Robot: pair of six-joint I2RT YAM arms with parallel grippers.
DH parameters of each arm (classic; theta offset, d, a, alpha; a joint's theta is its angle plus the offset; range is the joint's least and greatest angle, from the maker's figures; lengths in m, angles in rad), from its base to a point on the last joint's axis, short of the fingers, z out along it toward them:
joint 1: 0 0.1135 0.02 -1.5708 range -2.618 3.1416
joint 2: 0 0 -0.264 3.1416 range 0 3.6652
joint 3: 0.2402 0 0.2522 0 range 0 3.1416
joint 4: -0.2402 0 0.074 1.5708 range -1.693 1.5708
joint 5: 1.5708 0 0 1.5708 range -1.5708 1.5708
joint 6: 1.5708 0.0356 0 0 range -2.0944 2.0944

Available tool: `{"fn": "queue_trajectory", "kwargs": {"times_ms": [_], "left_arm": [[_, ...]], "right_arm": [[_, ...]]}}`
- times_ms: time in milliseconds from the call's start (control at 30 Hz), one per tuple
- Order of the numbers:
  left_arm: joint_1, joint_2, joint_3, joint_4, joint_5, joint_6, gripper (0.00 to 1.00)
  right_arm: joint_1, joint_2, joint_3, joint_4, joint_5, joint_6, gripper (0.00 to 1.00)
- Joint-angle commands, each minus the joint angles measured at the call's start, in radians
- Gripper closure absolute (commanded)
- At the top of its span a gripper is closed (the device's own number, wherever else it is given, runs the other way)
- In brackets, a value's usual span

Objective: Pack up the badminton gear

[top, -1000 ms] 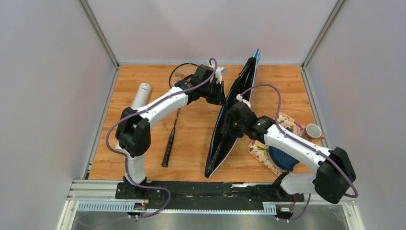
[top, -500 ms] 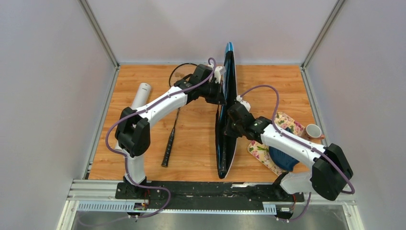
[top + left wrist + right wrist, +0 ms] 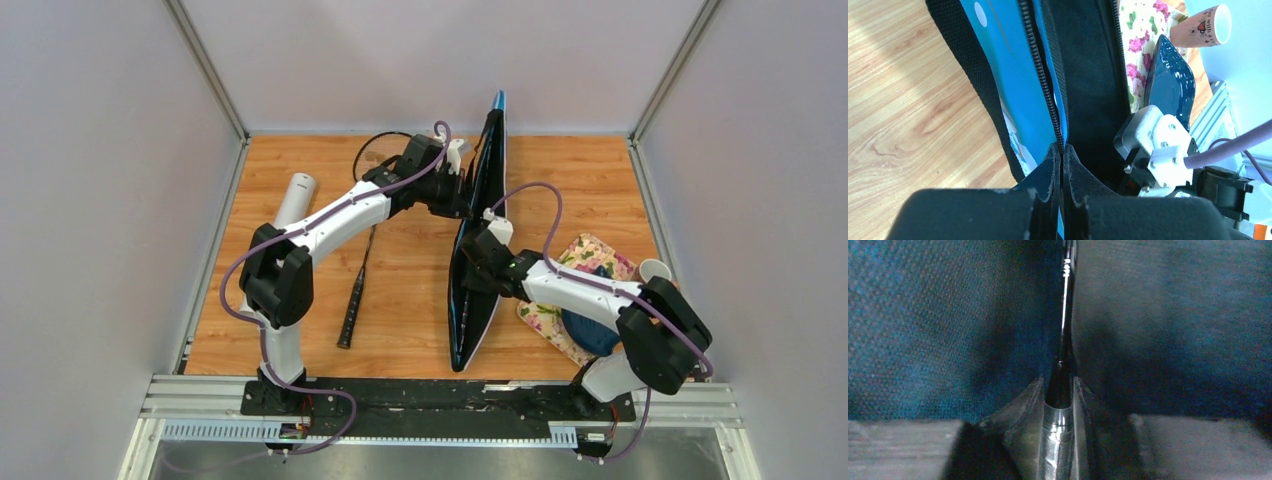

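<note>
The blue and black racket cover [image 3: 476,300] stands on edge in mid-table, leaning slightly to the right. My left gripper [image 3: 468,196] is shut on its zipper edge; in the left wrist view the jaws [image 3: 1062,149] pinch the zipper where the blue side [image 3: 1013,75] meets the black one. My right gripper [image 3: 470,274] is pushed into the cover. Its view is dark fabric on both sides, with the gripper [image 3: 1059,382] around a glossy racket handle [image 3: 1058,440] whose thin shaft [image 3: 1066,305] runs ahead. Another black racket [image 3: 349,318] lies on the wood. A white tube [image 3: 293,200] lies at the left.
A floral cloth [image 3: 592,254] lies at the right with a dark blue shell-shaped object [image 3: 586,332] on it and a paper cup [image 3: 655,271] beside it. My right arm's wrist [image 3: 1160,145] sits close to the left gripper. Grey walls close in the table.
The cover swung from leaning right to nearly upright, then tilted slightly right again. My right arm moved left and deeper into it, its elbow folding in. The left gripper stayed put.
</note>
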Motion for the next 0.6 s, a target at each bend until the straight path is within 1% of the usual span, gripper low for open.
{"fn": "queue_trajectory", "kwargs": {"times_ms": [0,67,100,133,167,233,300,367,400,433,467,533,567], "left_arm": [[-0.004,-0.047,0.002,0.021,0.015,0.036,1.0],[-0.001,-0.05,-0.003,0.01,0.009,0.052,1.0],[0.002,-0.052,-0.006,0.009,0.009,0.057,1.0],[0.004,-0.053,-0.011,0.009,0.012,0.06,1.0],[0.007,-0.058,-0.02,0.013,0.013,0.063,1.0],[0.007,-0.059,-0.026,0.019,0.026,0.065,1.0],[0.005,-0.058,-0.026,0.019,0.03,0.066,1.0],[0.007,-0.059,-0.029,0.021,0.032,0.065,1.0],[0.005,-0.059,-0.031,0.021,0.032,0.065,1.0],[0.005,-0.059,-0.031,0.024,0.033,0.062,1.0],[0.005,-0.061,-0.031,0.024,0.035,0.06,1.0],[0.005,-0.061,-0.032,0.032,0.041,0.056,1.0],[0.005,-0.061,-0.029,0.035,0.044,0.05,1.0]], "right_arm": [[0.003,-0.043,0.067,-0.059,0.019,-0.091,0.54],[0.003,-0.129,0.098,-0.135,-0.015,-0.136,0.42],[0.002,-0.163,0.118,-0.149,-0.032,-0.157,0.28],[0.002,-0.187,0.138,-0.191,-0.05,-0.179,0.24],[0.0,-0.232,0.153,-0.219,-0.049,-0.197,0.23],[-0.008,-0.266,0.193,-0.254,-0.093,-0.239,0.22],[-0.012,-0.319,0.219,-0.27,-0.095,-0.283,0.22],[-0.032,-0.352,0.259,-0.288,-0.043,-0.297,0.21],[-0.05,-0.37,0.273,-0.296,-0.023,-0.308,0.2],[-0.073,-0.373,0.28,-0.301,0.003,-0.314,0.18],[-0.139,-0.369,0.296,-0.298,-0.007,-0.323,0.18],[-0.216,-0.318,0.32,-0.29,-0.079,-0.357,0.18],[-0.268,-0.294,0.337,-0.281,-0.09,-0.365,0.18]]}}
